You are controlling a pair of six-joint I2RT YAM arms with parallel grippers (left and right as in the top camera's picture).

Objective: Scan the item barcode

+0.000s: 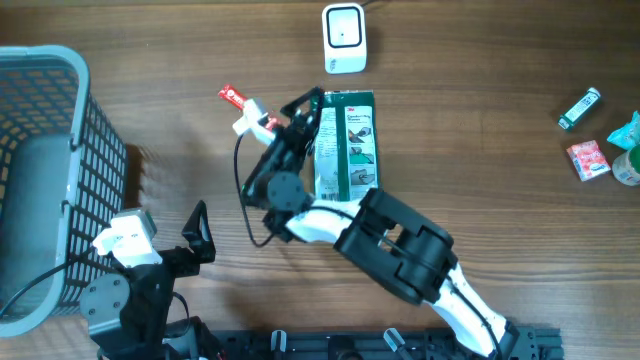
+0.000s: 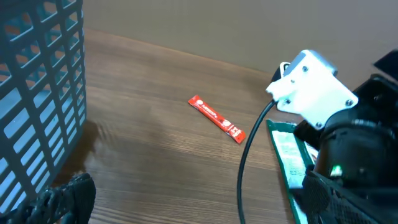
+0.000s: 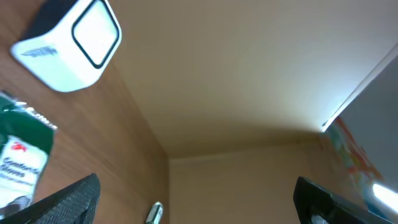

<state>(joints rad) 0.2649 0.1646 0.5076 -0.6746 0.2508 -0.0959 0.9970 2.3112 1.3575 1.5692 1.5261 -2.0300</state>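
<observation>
Below the white scanner (image 1: 343,40), green packet (image 1: 350,150) reads "Comfort"; left gripper (image 1: 203,235), right gripper (image 1: 303,103) both spread

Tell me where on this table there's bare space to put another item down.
Widest bare wood: between the green package and the small items by the right edge, such as the red packet. Also free: the strip between the basket and the red sachet. Crowded: around the package, where the right arm, sachet and scanner close in.

The packet (image 1: 350,135) lies before the scanner (image 1: 344,38), the basket (image 1: 45,55) well left.
</observation>
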